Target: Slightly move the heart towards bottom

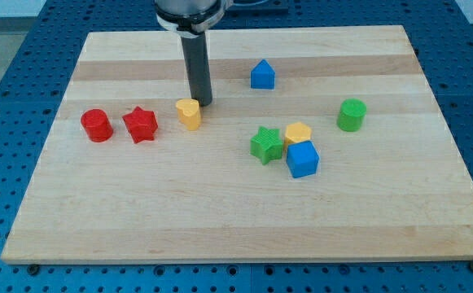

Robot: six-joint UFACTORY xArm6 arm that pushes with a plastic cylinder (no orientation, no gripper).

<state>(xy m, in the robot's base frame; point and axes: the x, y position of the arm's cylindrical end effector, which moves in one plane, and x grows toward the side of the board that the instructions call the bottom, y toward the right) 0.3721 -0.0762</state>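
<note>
The yellow heart block (189, 113) lies on the wooden board (220, 212), left of centre. My tip (202, 103) stands just above and to the right of the heart, touching or nearly touching its upper right edge. The dark rod rises from there to the view's top.
A red cylinder (96, 124) and a red star (140, 124) lie left of the heart. A blue house-shaped block (262, 75) sits at upper centre. A green star (266, 144), a yellow hexagon-like block (298, 133) and a blue cube (303, 159) cluster at centre right. A green cylinder (352, 115) lies further right.
</note>
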